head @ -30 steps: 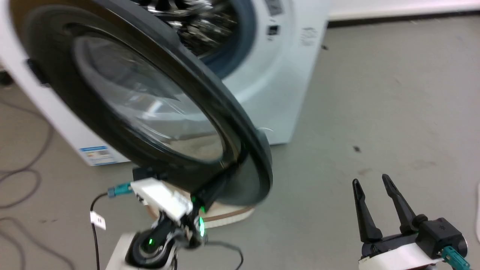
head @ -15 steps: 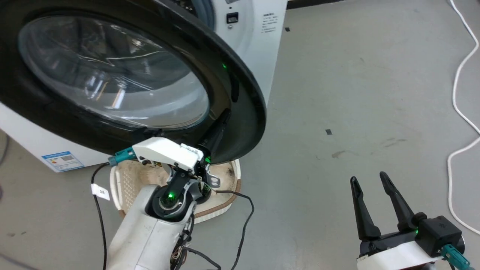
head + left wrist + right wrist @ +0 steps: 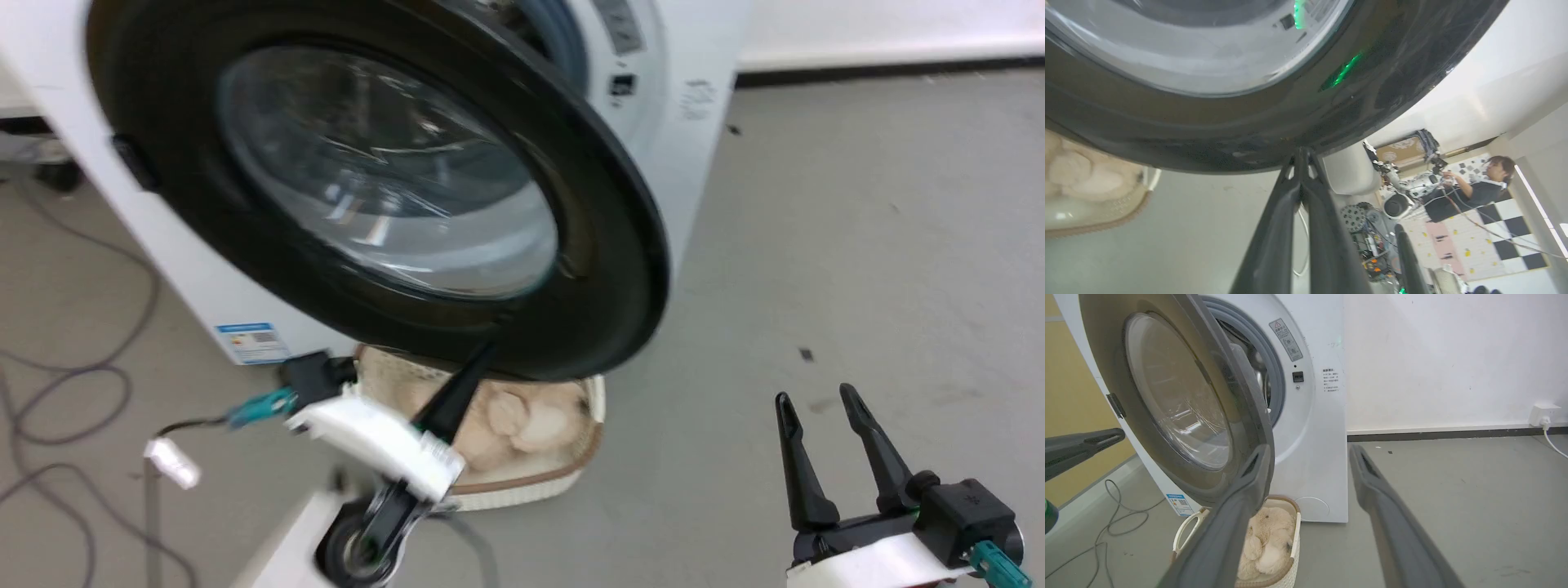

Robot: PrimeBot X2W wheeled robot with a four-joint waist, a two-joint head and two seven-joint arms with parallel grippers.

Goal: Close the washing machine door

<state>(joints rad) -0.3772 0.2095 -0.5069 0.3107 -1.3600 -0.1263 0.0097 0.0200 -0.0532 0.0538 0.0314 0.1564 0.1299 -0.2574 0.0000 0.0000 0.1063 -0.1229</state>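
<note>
My left gripper [image 3: 488, 353] is clenched on nothing, tips against the lower rim of the washing machine door [image 3: 608, 269] at frame centre. My right gripper [image 3: 817, 398] gapes, lower right. I see the door ajar, upper left, before the washing machine [image 3: 694, 139].

Washing machine [image 3: 694, 163] at 12 o'clock in head view. Door [image 3: 604, 269] ajar before its opening, free edge toward 4 o'clock. Basket [image 3: 522, 486] on floor at door's 6 o'clock, before machine. Soft toy [image 3: 522, 420] in basket. Left gripper [image 3: 482, 359] at 7 o'clock, tips against door's lower rim, above basket. Right gripper [image 3: 816, 396] at 4 o'clock, well apart from door. Cables [image 3: 82, 384] on floor at 9 o'clock.
</note>
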